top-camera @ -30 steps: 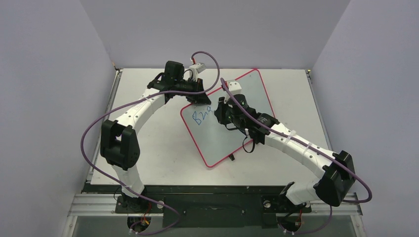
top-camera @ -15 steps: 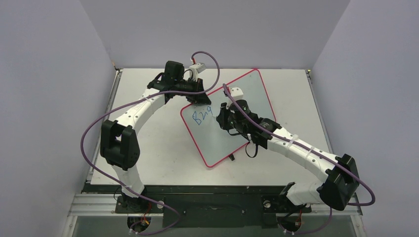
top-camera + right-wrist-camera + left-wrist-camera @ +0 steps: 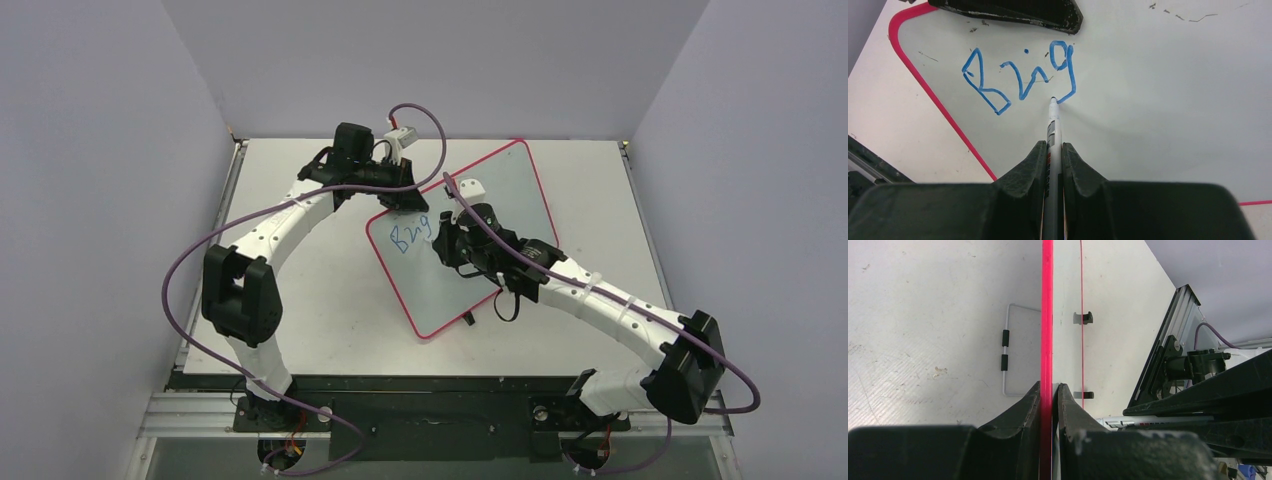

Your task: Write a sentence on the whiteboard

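Grey walls enclose a white bench where the whiteboard sits mid-far, left end effector clenched on its rim, right end effector grasping a marker at blue letters.

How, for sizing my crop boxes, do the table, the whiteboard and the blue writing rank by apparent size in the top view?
1. table
2. whiteboard
3. blue writing
The gaps are wide, so nearness to the camera leaves the order unchanged.
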Robot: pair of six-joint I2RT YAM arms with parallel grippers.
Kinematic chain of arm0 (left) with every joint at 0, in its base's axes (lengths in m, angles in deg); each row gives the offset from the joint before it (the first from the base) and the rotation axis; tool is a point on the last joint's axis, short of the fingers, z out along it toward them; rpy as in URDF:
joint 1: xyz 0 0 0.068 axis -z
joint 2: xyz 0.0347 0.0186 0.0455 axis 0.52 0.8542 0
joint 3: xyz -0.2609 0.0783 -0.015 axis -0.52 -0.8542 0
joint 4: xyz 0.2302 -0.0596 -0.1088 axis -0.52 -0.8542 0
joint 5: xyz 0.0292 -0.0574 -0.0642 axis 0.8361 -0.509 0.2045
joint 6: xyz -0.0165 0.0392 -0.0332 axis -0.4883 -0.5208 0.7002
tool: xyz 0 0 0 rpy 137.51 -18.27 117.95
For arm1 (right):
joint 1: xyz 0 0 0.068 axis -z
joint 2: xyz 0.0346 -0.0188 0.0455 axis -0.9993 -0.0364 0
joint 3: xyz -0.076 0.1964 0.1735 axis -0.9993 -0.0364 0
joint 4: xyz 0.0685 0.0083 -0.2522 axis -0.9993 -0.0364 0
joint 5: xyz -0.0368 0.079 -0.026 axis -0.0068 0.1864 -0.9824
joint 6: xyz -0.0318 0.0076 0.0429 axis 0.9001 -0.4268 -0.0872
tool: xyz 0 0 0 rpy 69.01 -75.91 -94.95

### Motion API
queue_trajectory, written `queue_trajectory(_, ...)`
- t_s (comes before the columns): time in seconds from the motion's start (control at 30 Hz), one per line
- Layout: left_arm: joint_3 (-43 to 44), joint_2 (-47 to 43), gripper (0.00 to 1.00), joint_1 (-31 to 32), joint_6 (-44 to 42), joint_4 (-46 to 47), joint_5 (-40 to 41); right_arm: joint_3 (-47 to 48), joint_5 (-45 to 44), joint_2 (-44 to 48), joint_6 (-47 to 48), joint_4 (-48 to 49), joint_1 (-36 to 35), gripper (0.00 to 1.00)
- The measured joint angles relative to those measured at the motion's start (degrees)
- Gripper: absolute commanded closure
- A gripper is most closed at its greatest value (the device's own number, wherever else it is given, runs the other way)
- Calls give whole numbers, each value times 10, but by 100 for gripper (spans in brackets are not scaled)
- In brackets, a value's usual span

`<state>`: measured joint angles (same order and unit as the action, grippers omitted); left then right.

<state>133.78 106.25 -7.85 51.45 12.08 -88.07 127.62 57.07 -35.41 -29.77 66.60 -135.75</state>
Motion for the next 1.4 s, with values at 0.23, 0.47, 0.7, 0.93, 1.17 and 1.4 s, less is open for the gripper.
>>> queue_trajectory(0.23, 0, -7, 100, 5, -2, 0, 1, 14, -12, 3, 1, -7, 2, 100)
queue_trajectory(0.47, 0, -8, 100, 6, -4, -1, 1, 17, -25, 27, 1, -2, 27, 100)
queue_trajectory(0.7, 0, -9, 100, 6, -5, -1, 1, 30, -29, 27, 1, 3, 37, 100)
queue_trajectory(0.93, 0, -9, 100, 6, -5, -2, 1, 55, -29, 12, 1, 6, 40, 100)
queue_trajectory(1.17, 0, -9, 100, 6, -5, -2, 1, 68, -31, -5, 1, 10, 41, 100)
queue_trajectory(1.4, 0, -9, 100, 6, -5, -2, 1, 81, -32, -27, 1, 10, 44, 100)
